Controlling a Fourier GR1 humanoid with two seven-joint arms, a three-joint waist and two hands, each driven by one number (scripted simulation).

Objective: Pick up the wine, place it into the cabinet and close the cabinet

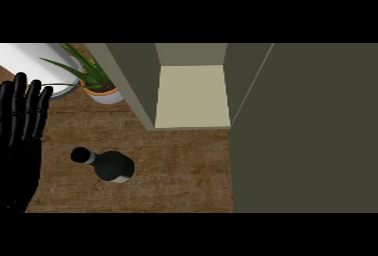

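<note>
A dark wine bottle (111,166) stands on the brown counter (177,180), seen from above, with its black cap toward the left. Behind it an olive cabinet (190,95) is open, its pale shelf bare. The cabinet's door (306,130) swings out and fills the right side of the view. My left hand (21,120) rests at the left edge, fingers straight and pointing up, well left of the bottle and not touching it. My right hand does not show.
A potted green plant (96,82) in a white pot stands left of the cabinet. A large white round object (33,60) sits at the back left corner.
</note>
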